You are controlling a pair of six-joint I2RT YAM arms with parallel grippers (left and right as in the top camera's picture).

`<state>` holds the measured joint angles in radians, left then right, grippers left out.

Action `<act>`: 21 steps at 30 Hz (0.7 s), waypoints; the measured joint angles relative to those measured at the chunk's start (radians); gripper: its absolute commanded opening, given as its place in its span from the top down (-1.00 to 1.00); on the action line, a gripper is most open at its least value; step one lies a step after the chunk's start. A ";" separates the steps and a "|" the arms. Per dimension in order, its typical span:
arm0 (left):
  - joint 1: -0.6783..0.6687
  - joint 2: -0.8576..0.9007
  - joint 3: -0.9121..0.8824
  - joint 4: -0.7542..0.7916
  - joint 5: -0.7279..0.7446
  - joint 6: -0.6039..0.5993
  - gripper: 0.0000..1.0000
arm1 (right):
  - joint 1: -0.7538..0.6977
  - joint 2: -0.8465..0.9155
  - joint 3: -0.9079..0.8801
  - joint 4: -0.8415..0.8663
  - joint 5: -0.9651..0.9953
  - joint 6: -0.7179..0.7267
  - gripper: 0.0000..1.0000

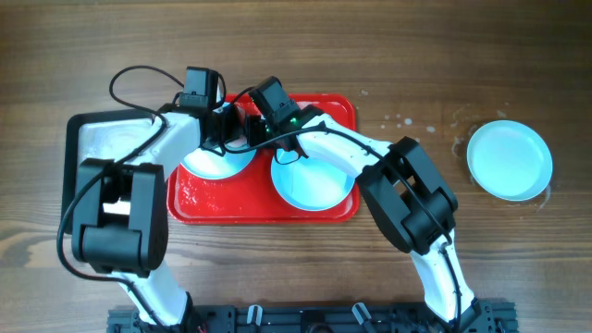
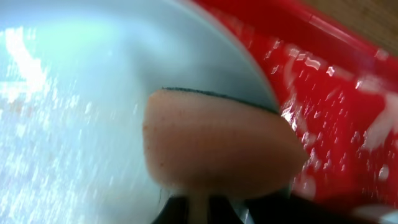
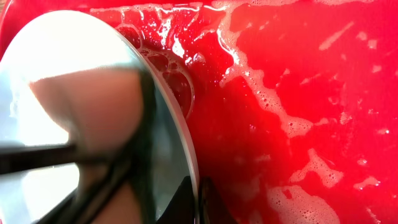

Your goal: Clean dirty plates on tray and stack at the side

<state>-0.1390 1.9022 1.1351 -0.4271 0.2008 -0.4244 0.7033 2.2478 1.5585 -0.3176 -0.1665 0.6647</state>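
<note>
On the tray [image 1: 338, 106], a sponge [image 2: 217, 143] is clamped in the left pincer [image 1: 225, 125] against a plate [image 2: 74, 93], whose rim is pinched by the closed right pincer [image 3: 194, 200].

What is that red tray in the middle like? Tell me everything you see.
The red tray is rectangular with rounded corners and a raised rim, glossy like plastic. It lies flat on the wooden table, wet and streaked with white foam. Within its rim are a left plate and a right plate.
</note>
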 measured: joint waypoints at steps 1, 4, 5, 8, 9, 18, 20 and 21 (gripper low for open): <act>0.009 -0.012 -0.002 -0.035 0.009 0.000 0.92 | 0.000 0.000 0.000 0.001 -0.001 0.000 0.91; 0.059 -0.068 -0.016 -0.119 0.012 -0.001 0.92 | -0.002 0.000 0.000 0.002 -0.010 0.000 0.91; 0.072 -0.089 -0.019 -0.147 0.011 -0.001 0.92 | -0.005 0.000 0.000 0.002 -0.016 0.000 0.91; 0.129 -0.195 -0.022 -0.227 0.010 -0.001 0.92 | -0.011 0.000 0.000 0.002 -0.031 0.000 0.91; 0.144 -0.230 -0.022 -0.248 0.009 -0.001 0.92 | -0.013 0.000 0.000 0.002 -0.035 0.000 0.91; 0.187 -0.354 -0.021 -0.418 -0.017 -0.001 0.92 | -0.015 -0.002 0.000 -0.011 -0.043 -0.034 0.91; 0.188 -0.362 -0.021 -0.443 -0.028 -0.001 0.92 | -0.015 -0.009 0.000 -0.027 -0.043 -0.063 0.91; 0.191 -0.366 -0.021 -0.452 -0.032 -0.001 0.92 | -0.015 -0.014 0.000 -0.040 -0.042 -0.081 0.91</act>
<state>0.0517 1.5360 1.1137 -0.8795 0.1692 -0.4252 0.6884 2.2337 1.5581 -0.3580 -0.2089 0.5838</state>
